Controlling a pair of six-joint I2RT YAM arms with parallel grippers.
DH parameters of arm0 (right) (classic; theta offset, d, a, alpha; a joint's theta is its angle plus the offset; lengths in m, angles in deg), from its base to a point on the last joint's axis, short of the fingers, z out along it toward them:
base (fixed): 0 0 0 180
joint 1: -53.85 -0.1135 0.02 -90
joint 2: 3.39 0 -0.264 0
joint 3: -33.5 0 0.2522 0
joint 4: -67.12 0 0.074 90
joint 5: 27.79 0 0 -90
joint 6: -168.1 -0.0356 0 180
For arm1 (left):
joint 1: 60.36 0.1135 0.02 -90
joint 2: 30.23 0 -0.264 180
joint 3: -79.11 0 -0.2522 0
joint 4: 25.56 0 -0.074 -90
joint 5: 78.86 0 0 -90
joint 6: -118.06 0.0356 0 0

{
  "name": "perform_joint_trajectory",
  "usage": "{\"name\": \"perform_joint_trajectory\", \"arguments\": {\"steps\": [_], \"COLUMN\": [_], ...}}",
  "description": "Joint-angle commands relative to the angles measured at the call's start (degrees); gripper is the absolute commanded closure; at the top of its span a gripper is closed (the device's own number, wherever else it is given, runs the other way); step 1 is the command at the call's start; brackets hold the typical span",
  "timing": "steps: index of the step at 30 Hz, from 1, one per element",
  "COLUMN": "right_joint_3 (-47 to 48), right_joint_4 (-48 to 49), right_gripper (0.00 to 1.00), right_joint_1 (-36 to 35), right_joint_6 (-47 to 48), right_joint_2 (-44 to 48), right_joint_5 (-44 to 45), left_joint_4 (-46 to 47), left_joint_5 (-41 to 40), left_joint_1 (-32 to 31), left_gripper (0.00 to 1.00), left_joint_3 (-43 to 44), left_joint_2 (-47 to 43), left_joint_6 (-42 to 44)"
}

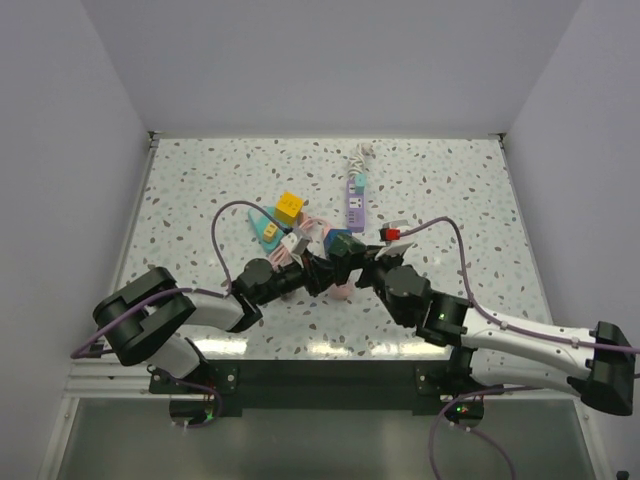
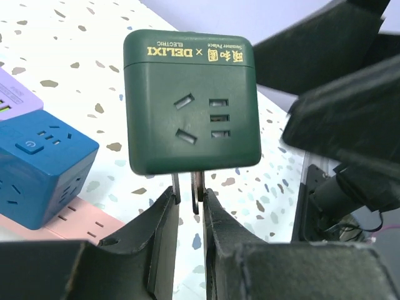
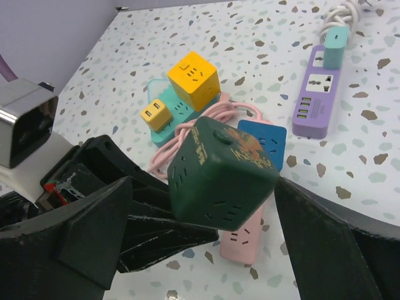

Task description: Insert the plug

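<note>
The dark green DELIXI cube socket is held up in the air above the near middle of the speckled table, between the two arms and clear of every strip. The left gripper has its jaws narrowed to a slit and pinches the metal prongs sticking out of the cube's underside, so the cube stands on the fingertips. The right gripper is spread wide, one finger on each side of the green cube; whether either finger touches it cannot be told. Just behind the cube lies a pink power strip with a blue cube socket sitting on its far end, and whether that cube is plugged in cannot be told. A pink cable loops from there toward a teal power strip, which carries two things on top: a yellow cube socket and a small yellow adapter. Farther back and to the right, a purple power strip lies apart from the rest, with one teal plug seated at its far end and a white cord running off behind it. In all there are three cube sockets, green, blue and yellow, and three power strips, pink, teal and purple.
</note>
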Motion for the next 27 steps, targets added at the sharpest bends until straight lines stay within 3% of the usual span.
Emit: {"name": "perform_joint_trajectory", "arguments": {"steps": [1,4,10,18,27], "right_joint_3": [2.71,2.98,2.19,-2.81,-6.60], "right_joint_4": [-3.53,-5.56,-6.26,-3.99,-0.38], "right_gripper": [0.01,0.01,0.01,0.01,0.01], "right_joint_1": [0.39,4.06,16.99,19.37,24.90], "right_joint_6": [2.50,2.25,-1.70,-5.49,-9.53], "right_joint_2": [3.47,5.05,5.94,3.75,4.79], "right_joint_5": [-0.48,-2.40,-20.06,-22.89,-33.25], "left_joint_4": [3.22,4.54,5.60,3.93,7.62], "left_joint_5": [1.92,2.54,1.93,0.34,1.22], "left_joint_1": [-0.07,-0.16,-0.33,-0.33,-0.33], "left_gripper": [1.00,1.00,1.00,1.00,1.00], "left_joint_3": [0.65,-0.40,-1.55,-1.46,-4.36], "left_joint_2": [-1.97,-2.23,-2.15,1.19,0.23], "left_joint_6": [5.66,7.16,8.83,10.77,10.77]}}
